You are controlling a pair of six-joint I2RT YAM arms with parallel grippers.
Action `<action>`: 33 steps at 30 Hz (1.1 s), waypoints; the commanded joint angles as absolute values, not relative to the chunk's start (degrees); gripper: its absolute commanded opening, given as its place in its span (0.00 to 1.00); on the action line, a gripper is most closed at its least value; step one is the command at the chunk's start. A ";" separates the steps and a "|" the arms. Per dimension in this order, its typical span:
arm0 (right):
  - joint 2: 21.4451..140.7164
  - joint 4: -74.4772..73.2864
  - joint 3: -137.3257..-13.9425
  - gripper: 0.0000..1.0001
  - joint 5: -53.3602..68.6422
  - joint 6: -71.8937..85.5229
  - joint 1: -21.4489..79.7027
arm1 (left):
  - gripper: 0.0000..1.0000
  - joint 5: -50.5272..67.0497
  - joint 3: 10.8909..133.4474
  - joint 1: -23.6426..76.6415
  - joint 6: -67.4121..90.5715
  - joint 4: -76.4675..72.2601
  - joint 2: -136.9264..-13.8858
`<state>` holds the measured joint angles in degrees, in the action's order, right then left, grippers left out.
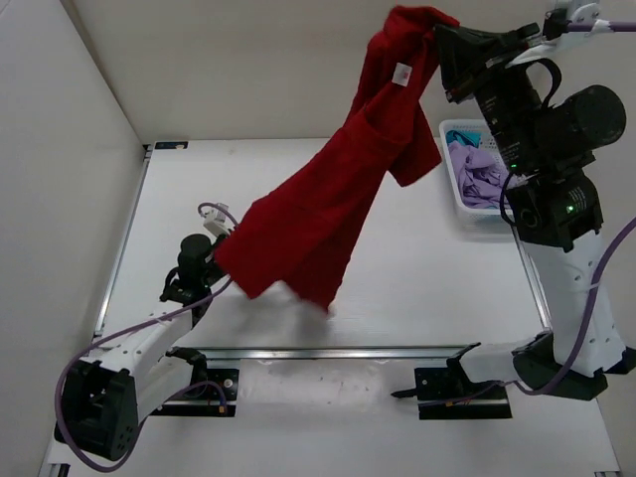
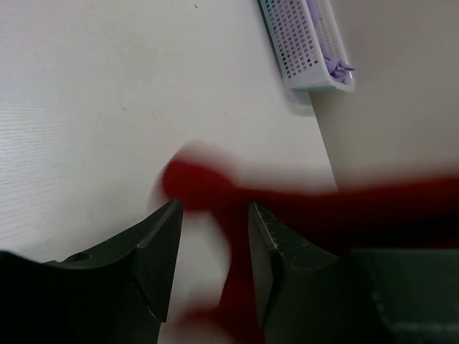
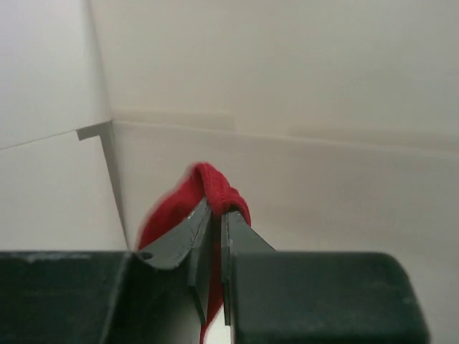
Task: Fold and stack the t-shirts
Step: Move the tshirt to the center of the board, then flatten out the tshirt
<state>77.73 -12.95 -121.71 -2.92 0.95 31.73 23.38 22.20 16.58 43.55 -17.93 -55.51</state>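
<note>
At the near left of the white table (image 1: 437, 278), the left gripper (image 2: 215, 206) sits low with its fingers partly apart. Blurred red cloth lies in and just beyond the gap, and bare table shows through, so the cloth looks unpinched. From there a dark red short-sleeved fabric t-shirt (image 1: 328, 199) stretches diagonally up across the middle, its lower hem hanging just above the table. At the far right, raised high, the right gripper (image 3: 217, 209) has its fingers pressed together on a bunched fold of the shirt's upper edge. Below that arm, at the right edge, a white plastic lattice basket (image 2: 294, 36) holds a light purple t-shirt (image 1: 482, 169) and a sliver of a teal-blue t-shirt (image 1: 459, 136). The step appears to be spreading out the first shirt, with no folding begun. Next the left fingers would need to close on the lower corner so both arms can lay it flat. The red cloth is smeared in the left wrist view, and the teal shirt is mostly buried.
</note>
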 commanded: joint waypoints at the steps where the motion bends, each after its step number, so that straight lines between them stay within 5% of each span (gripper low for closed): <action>1: 75.16 -4.17 -106.07 0.00 16.10 16.41 17.61 | 0.53 22.42 21.10 14.33 45.35 -16.53 -52.21; 6: 74.16 19.88 -72.82 0.00 38.17 31.96 0.56 | 0.53 21.01 19.69 13.71 46.14 -17.39 -51.86; 10: 84.34 25.68 -65.83 0.03 43.77 36.65 -3.51 | 0.53 17.24 19.60 13.89 44.22 -14.78 -52.38; 14: 89.29 15.40 -69.16 0.09 35.54 30.60 -2.55 | 0.52 12.58 19.86 14.06 40.27 -10.12 -51.50; 17: 88.25 8.72 -71.53 0.34 28.33 26.38 -0.62 | 0.52 10.55 19.25 14.85 38.06 -4.67 -51.07; 22: 79.92 -3.77 -66.48 0.45 8.29 23.73 9.02 | 0.54 4.05 15.57 20.21 36.12 1.65 -49.75; 26: 76.55 -5.60 -55.74 0.32 4.41 22.08 23.15 | 0.57 5.27 13.01 17.67 35.86 0.53 -51.93; 31: 82.08 -11.71 -56.43 0.09 -2.83 19.08 37.67 | 0.55 5.36 14.06 18.89 36.73 -3.32 -59.22; 33: 84.02 -9.76 -56.25 0.16 -0.97 19.33 41.82 | 0.51 6.15 14.06 19.60 38.49 -6.23 -62.22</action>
<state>82.56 -7.94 -56.97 2.33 21.58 37.56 6.37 13.69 18.48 37.43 -2.72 -59.37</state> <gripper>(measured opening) 0.127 0.526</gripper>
